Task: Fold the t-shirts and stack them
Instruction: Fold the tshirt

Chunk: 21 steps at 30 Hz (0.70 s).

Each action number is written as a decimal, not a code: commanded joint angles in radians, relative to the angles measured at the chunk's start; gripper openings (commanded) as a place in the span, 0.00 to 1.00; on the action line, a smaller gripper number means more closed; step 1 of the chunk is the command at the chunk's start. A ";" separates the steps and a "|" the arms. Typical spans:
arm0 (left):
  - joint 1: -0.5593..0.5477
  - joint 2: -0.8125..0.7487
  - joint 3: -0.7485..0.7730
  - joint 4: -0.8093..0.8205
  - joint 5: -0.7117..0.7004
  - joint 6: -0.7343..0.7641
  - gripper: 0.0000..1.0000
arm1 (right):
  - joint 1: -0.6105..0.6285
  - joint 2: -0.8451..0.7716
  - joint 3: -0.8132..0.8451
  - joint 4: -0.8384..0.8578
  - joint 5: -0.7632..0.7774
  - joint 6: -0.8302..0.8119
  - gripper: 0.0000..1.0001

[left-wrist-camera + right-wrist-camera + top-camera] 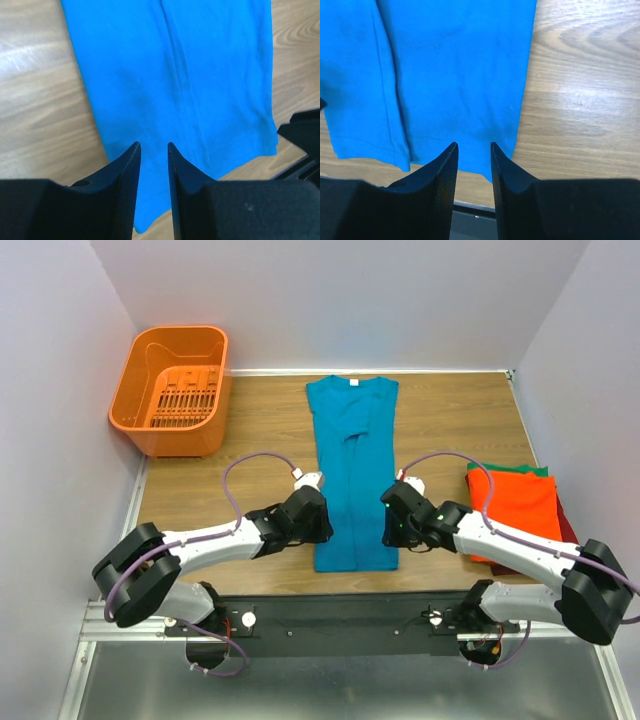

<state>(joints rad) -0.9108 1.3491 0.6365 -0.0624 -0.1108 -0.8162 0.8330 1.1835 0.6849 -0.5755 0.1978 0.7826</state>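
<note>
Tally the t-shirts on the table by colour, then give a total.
teal-blue t-shirt: 1, lying flat mid-table
orange t-shirt: 1, top of the right-hand stack
green t-shirt: 1, only an edge showing under the orange
dark red t-shirt: 1, only an edge showing at the stack's right side
Total: 4

We note a wood-grain surface (260,430), a teal-blue t-shirt (352,470) flat at its middle, sides folded in to a long strip, an orange basket (180,440) at the far left corner, a pile at the right edge, orange t-shirt (515,505) uppermost, green t-shirt (505,469) and dark red t-shirt (568,528) edges showing beneath.
</note>
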 commanded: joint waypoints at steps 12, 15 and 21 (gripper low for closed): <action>-0.059 -0.016 -0.028 0.022 0.025 -0.051 0.35 | 0.063 0.143 0.030 0.017 0.084 -0.028 0.39; -0.063 0.002 -0.026 0.032 0.033 -0.049 0.34 | 0.067 0.153 0.021 0.025 0.083 -0.025 0.39; -0.068 0.015 -0.024 0.041 0.042 -0.046 0.35 | 0.072 0.153 0.016 0.029 0.083 -0.025 0.39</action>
<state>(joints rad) -0.9703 1.3563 0.6094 -0.0456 -0.0879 -0.8597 0.8959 1.3296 0.7021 -0.5678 0.2455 0.7582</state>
